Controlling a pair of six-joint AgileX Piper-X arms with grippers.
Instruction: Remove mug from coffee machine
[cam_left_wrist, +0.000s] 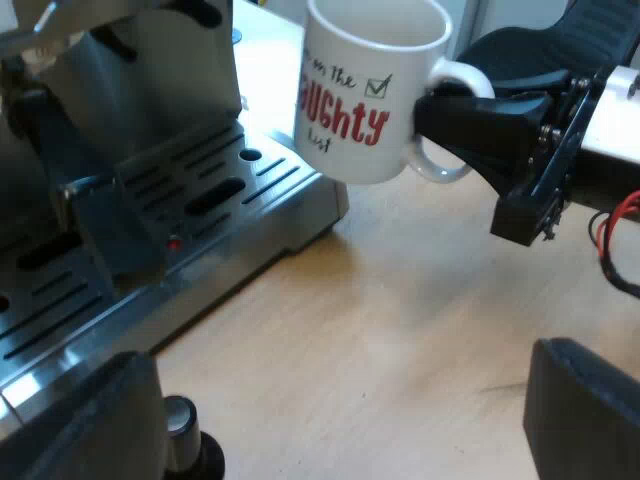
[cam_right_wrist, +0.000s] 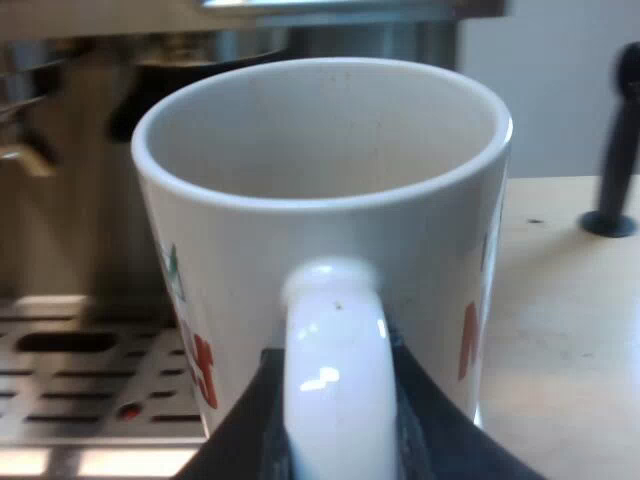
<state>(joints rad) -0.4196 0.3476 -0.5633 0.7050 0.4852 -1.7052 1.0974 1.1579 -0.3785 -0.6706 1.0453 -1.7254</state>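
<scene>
Mug (cam_left_wrist: 365, 95) carried by its handle in the right hand (cam_right_wrist: 335, 425), whose fingers are clenched on either side of the handle loop. The mug hangs just beside the corner of the espresso machine (cam_left_wrist: 150, 100), off its drip tray (cam_left_wrist: 210, 200). The left hand (cam_left_wrist: 340, 400) is spread, grasping nothing, over the surface (cam_left_wrist: 400, 330) near the machine. Risk: gripped by the handle alone, the mug may pivot or slip; lowered too near the machine, its base could catch the tray's corner and tip.

Coffee-making workbench, steel espresso machine (cam_left_wrist: 200, 190) on pale wooden tabletop (cam_left_wrist: 400, 330), plain white wall (cam_right_wrist: 560, 90) behind
</scene>
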